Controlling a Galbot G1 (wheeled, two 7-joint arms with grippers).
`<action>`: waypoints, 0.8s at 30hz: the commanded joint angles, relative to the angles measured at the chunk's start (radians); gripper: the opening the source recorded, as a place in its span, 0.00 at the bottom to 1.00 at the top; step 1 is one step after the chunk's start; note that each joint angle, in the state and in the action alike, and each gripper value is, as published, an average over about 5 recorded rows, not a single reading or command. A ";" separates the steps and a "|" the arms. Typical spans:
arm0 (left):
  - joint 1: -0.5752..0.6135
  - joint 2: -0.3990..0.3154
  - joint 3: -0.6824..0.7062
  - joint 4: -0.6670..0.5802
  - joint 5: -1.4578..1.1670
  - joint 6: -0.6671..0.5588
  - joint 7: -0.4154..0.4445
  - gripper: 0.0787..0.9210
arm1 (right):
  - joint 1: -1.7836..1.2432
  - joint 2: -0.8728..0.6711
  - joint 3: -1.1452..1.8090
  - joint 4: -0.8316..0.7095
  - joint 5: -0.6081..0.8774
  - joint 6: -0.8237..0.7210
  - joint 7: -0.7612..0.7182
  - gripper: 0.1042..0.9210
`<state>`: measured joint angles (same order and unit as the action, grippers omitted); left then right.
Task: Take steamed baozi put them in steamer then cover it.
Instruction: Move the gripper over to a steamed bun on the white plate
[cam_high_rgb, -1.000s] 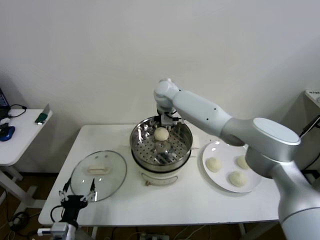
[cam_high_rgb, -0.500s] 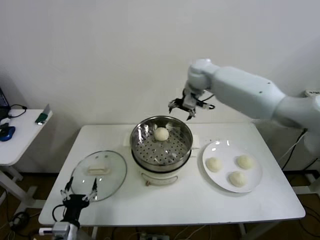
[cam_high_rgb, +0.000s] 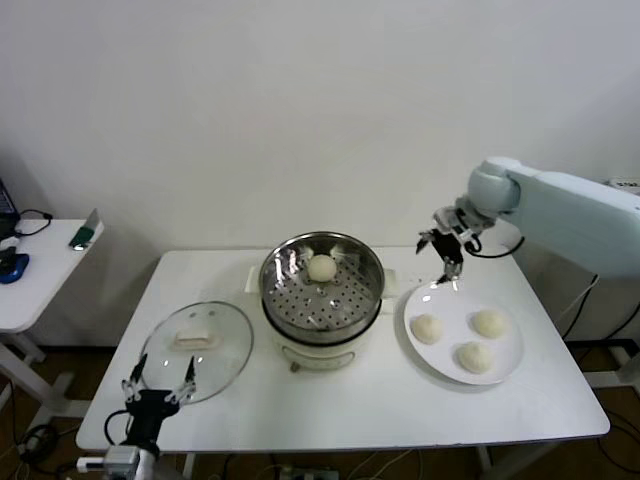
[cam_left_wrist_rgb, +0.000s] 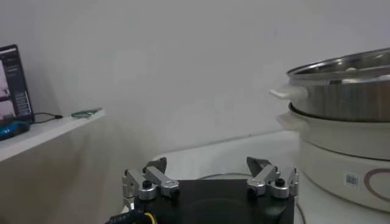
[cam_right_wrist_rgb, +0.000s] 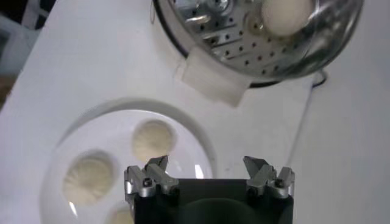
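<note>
Head view: one baozi (cam_high_rgb: 322, 267) in steamer (cam_high_rgb: 322, 300), three on plate (cam_high_rgb: 440, 345); right gripper (cam_high_rgb: 444, 256) spread, empty.

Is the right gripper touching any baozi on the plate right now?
Apart. In the head view the right gripper hangs empty above the plate's far edge, jaws open, with clear space down to the three baozi. The right wrist view shows nothing between its jaws.

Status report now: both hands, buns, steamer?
Right hand open, empty, above white plate. Left hand open, parked low. One cream-white bun in steel steamer; three on plate.
</note>
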<state>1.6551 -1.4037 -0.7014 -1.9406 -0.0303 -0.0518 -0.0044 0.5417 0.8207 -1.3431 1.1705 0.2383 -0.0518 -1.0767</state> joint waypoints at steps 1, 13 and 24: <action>0.008 0.001 -0.003 -0.014 -0.004 0.013 -0.008 0.88 | -0.242 -0.055 0.113 -0.083 -0.002 -0.149 -0.015 0.88; 0.017 -0.012 -0.009 -0.005 -0.028 0.026 -0.019 0.88 | -0.395 0.024 0.248 -0.203 -0.091 -0.120 -0.014 0.88; 0.016 -0.014 -0.015 0.010 -0.026 0.022 -0.019 0.88 | -0.436 0.098 0.296 -0.282 -0.115 -0.098 -0.010 0.88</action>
<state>1.6698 -1.4160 -0.7160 -1.9353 -0.0519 -0.0328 -0.0208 0.1705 0.8784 -1.1009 0.9514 0.1450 -0.1467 -1.0873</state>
